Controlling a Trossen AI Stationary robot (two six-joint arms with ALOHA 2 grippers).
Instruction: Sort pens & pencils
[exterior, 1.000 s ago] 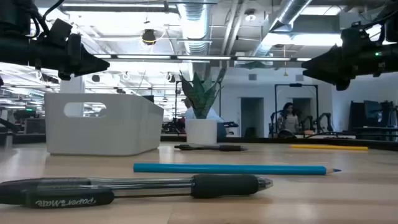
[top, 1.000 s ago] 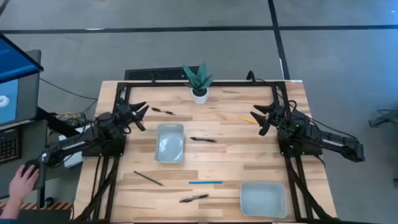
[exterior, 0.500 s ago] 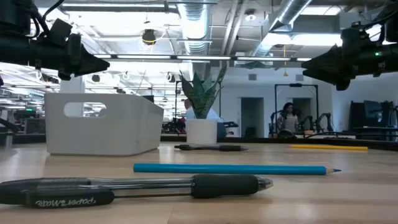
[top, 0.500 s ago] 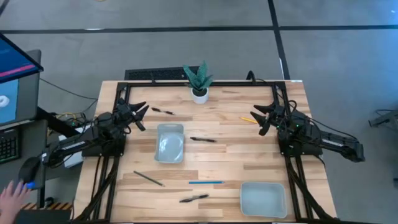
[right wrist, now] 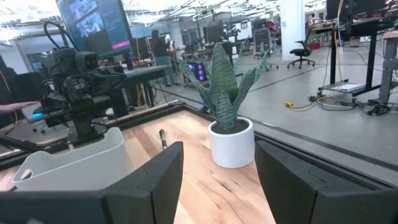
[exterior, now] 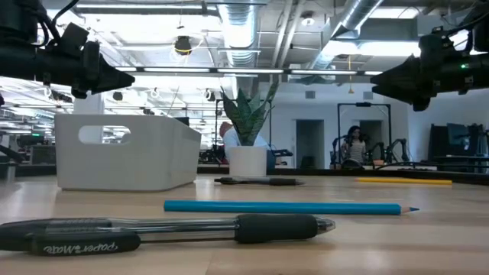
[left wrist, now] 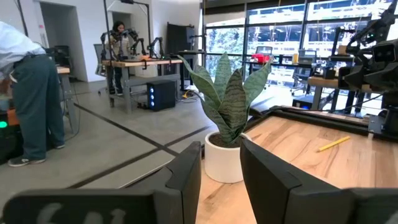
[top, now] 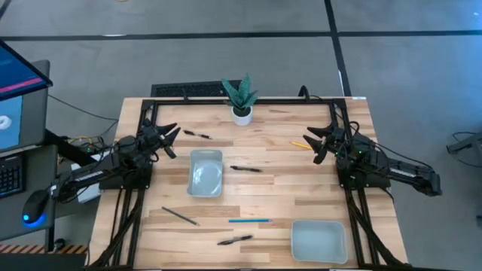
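1. The pale wooden counter (top: 271, 188) carries everything loose; nothing is sorted yet, so the step in hand is choosing a first pick.
2. Two light grey plastic trays wait empty: one (top: 205, 172) near the centre, one (top: 318, 242) at the near right corner.
3. The left tool (top: 170, 141) hangs above the far left of the counter, fingers apart and empty; the right tool (top: 317, 144) hangs likewise at the far right.
4. The pencils: the thin bright blue one (top: 249, 220) and the thin dark grey one (top: 179, 216) lie near the front, the thin yellow one (top: 301, 144) just beside the right tool.
5. The short black pens: one (top: 197, 135) near the left tool, one (top: 245, 168) just beside the central tray, one (top: 235, 240) at the front.
6. Likely next, each tool descends on its nearest item.
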